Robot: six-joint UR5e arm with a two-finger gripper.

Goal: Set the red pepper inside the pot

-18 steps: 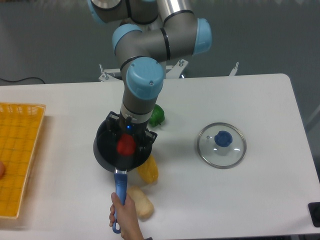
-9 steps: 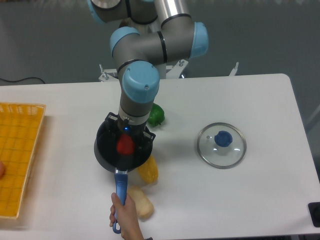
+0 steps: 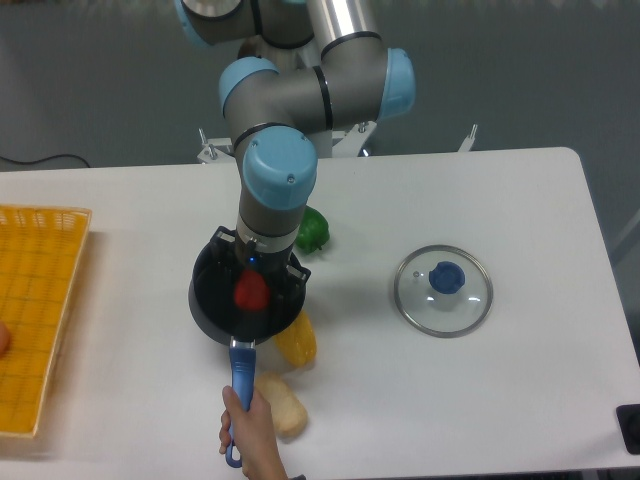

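the red pepper is held between the closed-in fingers of the gripper, over the inside of the pot. the pot's blue handle is gripped by a human hand. no readable writing is seen.

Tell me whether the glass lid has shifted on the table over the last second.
No. The glass lid sits in the same spot relative to the table's right edge, well apart from the pot.
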